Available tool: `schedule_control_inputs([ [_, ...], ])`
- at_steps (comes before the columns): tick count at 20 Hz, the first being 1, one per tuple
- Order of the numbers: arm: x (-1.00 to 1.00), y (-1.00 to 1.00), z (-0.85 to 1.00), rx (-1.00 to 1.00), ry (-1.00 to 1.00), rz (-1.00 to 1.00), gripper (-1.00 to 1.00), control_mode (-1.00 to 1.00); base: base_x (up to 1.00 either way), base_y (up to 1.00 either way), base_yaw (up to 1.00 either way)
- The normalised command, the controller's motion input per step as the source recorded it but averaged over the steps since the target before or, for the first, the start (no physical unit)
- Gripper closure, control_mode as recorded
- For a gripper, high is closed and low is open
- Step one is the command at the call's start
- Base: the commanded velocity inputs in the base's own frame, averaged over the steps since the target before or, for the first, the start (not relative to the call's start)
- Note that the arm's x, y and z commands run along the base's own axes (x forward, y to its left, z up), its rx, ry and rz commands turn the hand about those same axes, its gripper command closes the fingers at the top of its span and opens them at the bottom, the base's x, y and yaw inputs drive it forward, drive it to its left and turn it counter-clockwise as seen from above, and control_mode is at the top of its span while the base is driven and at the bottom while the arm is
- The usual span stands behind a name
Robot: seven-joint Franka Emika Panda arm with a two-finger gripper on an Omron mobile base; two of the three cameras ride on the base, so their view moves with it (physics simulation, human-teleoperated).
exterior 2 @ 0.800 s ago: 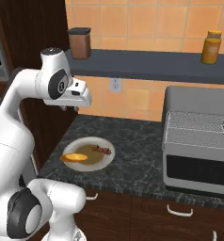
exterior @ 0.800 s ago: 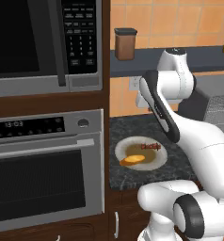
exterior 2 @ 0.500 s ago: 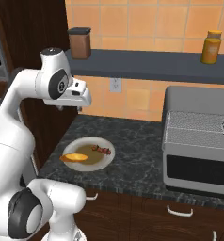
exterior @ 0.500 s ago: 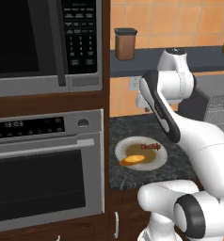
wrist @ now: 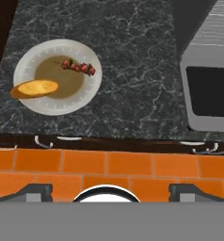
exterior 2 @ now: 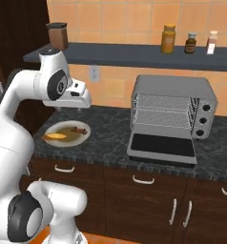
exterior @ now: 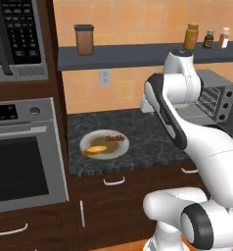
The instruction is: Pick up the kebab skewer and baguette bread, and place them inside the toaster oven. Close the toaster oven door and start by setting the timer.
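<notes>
A white plate (wrist: 92, 87) on the dark stone counter holds the golden baguette bread (wrist: 37, 88) and the kebab skewer (wrist: 78, 67) with red-brown chunks. The same plate (exterior 2: 72, 139), baguette bread (exterior 2: 56, 136) and kebab skewer (exterior 2: 79, 130) lie left of the grey toaster oven (exterior 2: 172, 93). The toaster oven door (exterior 2: 163, 145) lies folded down flat, baring the wire racks. My gripper (wrist: 111, 192) hangs high above the counter's front edge, open and holding nothing, with its fingertips (wrist: 38, 190) wide apart. The plate lies ahead of it to the left, the toaster oven door (wrist: 210, 92) to the right.
A built-in wall oven (exterior: 25, 152) and a microwave (exterior: 15, 39) fill the cabinet left of the counter. A shelf (exterior 2: 134, 55) above carries a brown canister (exterior: 84, 39) and spice bottles (exterior 2: 169, 38). Orange floor tiles (wrist: 109, 164) lie below the counter edge.
The whole picture has shifted: the base has driven right, bringing the toaster oven fully into view. The arm holds much the same raised pose, gripper still open.
</notes>
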Motion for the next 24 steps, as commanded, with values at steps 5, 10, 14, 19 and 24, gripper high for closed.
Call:
schedule_control_inputs([
  [5,0.00,0.00,0.00,0.00,0.00,0.00,-1.00,1.00,0.35,-0.56,-0.15],
  [10,0.00,0.00,0.00,0.00,0.00,0.00,-1.00,1.00,0.68,-0.05,-0.10],
  [14,0.00,0.00,0.00,0.00,0.00,0.00,-1.00,1.00,0.68,0.00,-0.03],
  [19,0.00,0.00,0.00,0.00,0.00,0.00,-1.00,1.00,0.63,-0.03,-0.01],
  [24,0.00,0.00,0.00,0.00,0.00,0.00,-1.00,1.00,0.04,0.00,0.00],
])
